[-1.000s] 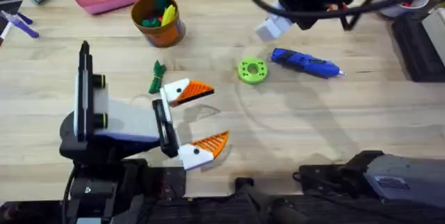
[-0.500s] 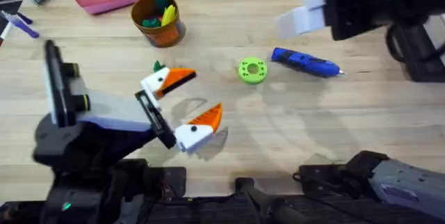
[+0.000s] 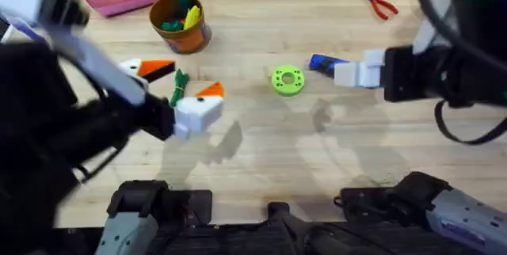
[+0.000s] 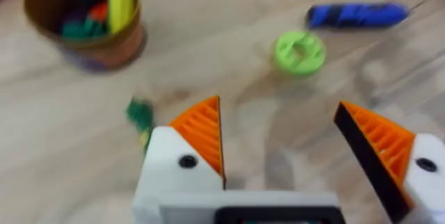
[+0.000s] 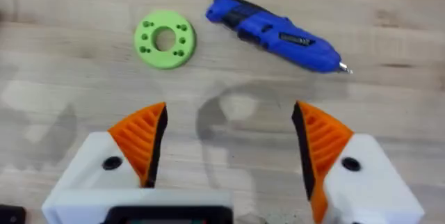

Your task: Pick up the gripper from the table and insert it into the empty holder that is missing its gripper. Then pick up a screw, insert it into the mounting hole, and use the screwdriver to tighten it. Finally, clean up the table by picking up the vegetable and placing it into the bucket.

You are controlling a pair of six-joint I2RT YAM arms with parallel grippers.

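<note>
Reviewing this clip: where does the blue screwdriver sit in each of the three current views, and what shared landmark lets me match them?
Overhead: the screwdriver lies right of centre, partly covered by the right arm.
Left wrist: it lies near the upper right, far from the left tool.
Right wrist: it lies top centre, whole, ahead of the right tool.
Shared landmark: the green disc beside it.
</note>
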